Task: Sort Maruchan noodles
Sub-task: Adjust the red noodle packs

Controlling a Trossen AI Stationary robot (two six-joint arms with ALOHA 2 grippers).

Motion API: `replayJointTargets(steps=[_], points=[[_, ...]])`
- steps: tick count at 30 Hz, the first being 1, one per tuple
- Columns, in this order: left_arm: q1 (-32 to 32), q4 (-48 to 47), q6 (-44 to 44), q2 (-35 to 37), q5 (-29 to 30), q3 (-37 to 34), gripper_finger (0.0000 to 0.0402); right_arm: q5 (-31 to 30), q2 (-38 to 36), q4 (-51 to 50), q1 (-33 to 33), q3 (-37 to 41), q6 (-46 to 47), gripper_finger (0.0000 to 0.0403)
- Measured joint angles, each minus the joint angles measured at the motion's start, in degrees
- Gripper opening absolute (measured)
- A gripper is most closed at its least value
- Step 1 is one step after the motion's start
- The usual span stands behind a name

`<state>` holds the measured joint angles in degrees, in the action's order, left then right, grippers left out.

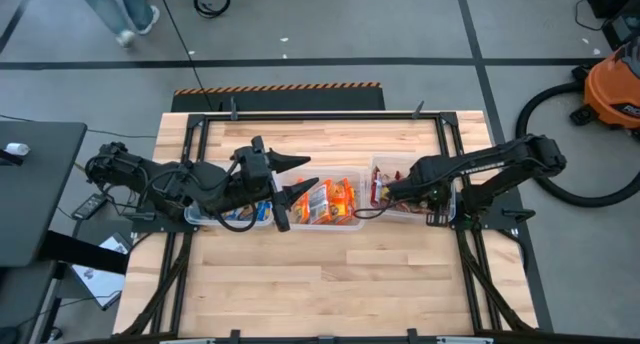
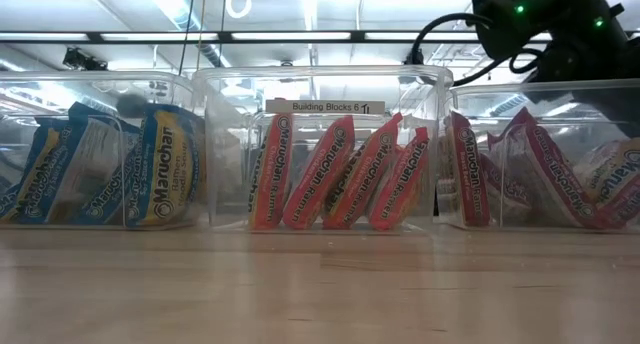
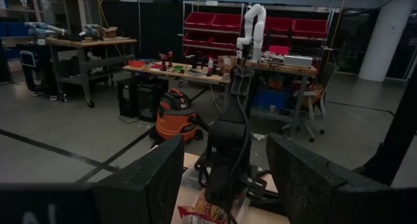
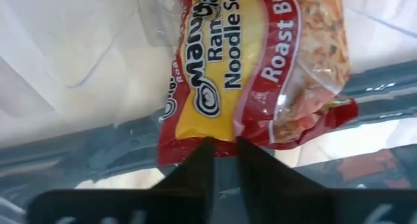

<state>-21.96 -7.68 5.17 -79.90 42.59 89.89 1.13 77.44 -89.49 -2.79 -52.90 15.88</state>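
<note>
Noodles sorted by colour are seen in three clear rectangular plastic bins set in a row across the middle of the wooden tabletop [image 1: 320, 284]. In the low view, blue-and-white crinkly packets [image 2: 100, 169] fill the left bin [image 1: 228, 216], orange-red packets [image 2: 335, 172] stand on edge, leaning, in the middle bin [image 2: 320, 84], and red-and-silver packets [image 2: 530, 174] crowd the right bin [image 2: 540, 89].

The right gripper [image 4: 223, 146] is held above the right bin, at about its rim, and the move in hand is judged to turn on it. Directly ahead of its fingertips a red-and-yellow flat plastic roast beef packet [image 4: 260, 61] is shown, its near short edge at the fingertips. The packet's long axis is seen running straight away from the gripper, in line with the fingers, and its printed face is turned toward the wrist camera. The fingers [image 4: 195, 165] are drawn narrow, with only a slim gap between them; whether the packet's edge is pinched there or merely touched cannot be told.

The left gripper [image 1: 290, 189] is held over the seam between the left and middle bins, its fingers [image 3: 146, 185] spread wide and empty, pointed toward the right arm. The right arm is plainly the nearer to the roast beef packet.
</note>
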Motion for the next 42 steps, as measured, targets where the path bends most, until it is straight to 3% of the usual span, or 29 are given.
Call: replayJointTargets(steps=[5, 15, 19, 29, 36, 42], points=[[0.00, 0.00, 0.00, 0.00, 0.02, 0.00, 0.0224, -0.25, -0.36, -0.07, 0.00, 0.00, -1.76, 0.0009], [0.00, 0.09, 0.02, 0.00, 0.02, 0.00, 0.0224, 9.28, -0.69, -0.37, 0.40, -2.23, -3.85, 0.0007], [0.00, 0.14, 0.16, 0.00, 0.03, 0.00, 0.0224, 2.67, -1.71, 0.10, 1.50, -2.25, -1.53, 0.0011], [-0.02, 0.33, 1.06, 0.00, 0.02, 0.00, 0.0224, 0.56, -2.39, 17.58, 6.88, 0.74, -6.59, 0.0027], [-0.55, 0.33, 1.70, 0.00, 0.02, 0.00, 0.0224, 3.11, -3.19, 10.65, 12.40, 5.22, -8.32, 0.0006], [-0.48, 0.35, 1.70, 0.00, 0.04, 0.00, 0.0224, 3.66, -4.27, 2.79, 13.36, 4.24, -9.45, 0.0012]])
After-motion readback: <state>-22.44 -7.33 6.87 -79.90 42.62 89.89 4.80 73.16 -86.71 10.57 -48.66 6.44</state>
